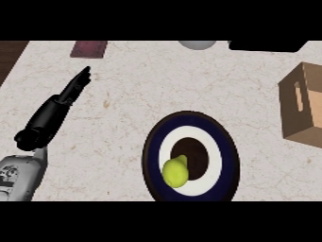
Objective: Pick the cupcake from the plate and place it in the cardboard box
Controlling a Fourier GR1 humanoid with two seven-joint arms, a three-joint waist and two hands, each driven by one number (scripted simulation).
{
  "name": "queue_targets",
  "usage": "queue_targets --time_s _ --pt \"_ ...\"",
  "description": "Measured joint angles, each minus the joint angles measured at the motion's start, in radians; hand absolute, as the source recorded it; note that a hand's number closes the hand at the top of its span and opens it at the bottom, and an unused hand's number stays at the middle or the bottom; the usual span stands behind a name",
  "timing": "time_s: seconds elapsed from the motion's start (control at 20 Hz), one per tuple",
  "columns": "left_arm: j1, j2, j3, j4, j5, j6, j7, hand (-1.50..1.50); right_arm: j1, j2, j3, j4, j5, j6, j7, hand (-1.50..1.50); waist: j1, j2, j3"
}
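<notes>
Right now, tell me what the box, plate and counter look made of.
Cardboard box: matte brown cardboard, going by its flat tan faces and slot handle. Plate: probably glazed ceramic, with navy and white rings. Counter: pale veined stone, likely marble.

We see soft, even light on the pale counter (pixel 132 94); the cardboard box (pixel 313 111) has its slotted side in shade.

No text, label or number can be read on the cardboard box (pixel 315 109), plate (pixel 227 156) or counter (pixel 135 85).
</notes>
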Motion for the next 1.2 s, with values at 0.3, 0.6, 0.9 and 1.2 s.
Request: queue_targets --time_s 0.3,0.6,0.9,1.2 --pt "-0.007 -0.008 -0.005 0.007 -0.009 -0.005 -0.003 0.0 -0.139 -0.025 0.112 0.266 0.16 0.065 -0.144 1.5 0.012 0.002 0.001" --pt "-0.014 -0.011 -0.004 0.002 -0.012 -0.009 0.001 0.0 -0.254 -0.018 0.215 0.482 0.304 0.088 -0.278 -1.5 0.022 0.004 0.002" --pt "-0.025 -0.013 0.005 0.006 -0.01 -0.012 0.017 0.0 -0.325 0.04 0.212 0.588 0.253 0.076 -0.393 -1.5 0.005 0.001 0.003" --pt "-0.011 -0.011 0.01 0.006 -0.01 -0.01 0.009 0.0 -0.375 0.156 0.073 0.687 -0.028 0.196 -0.326 -1.5 -0.002 -0.003 0.004"
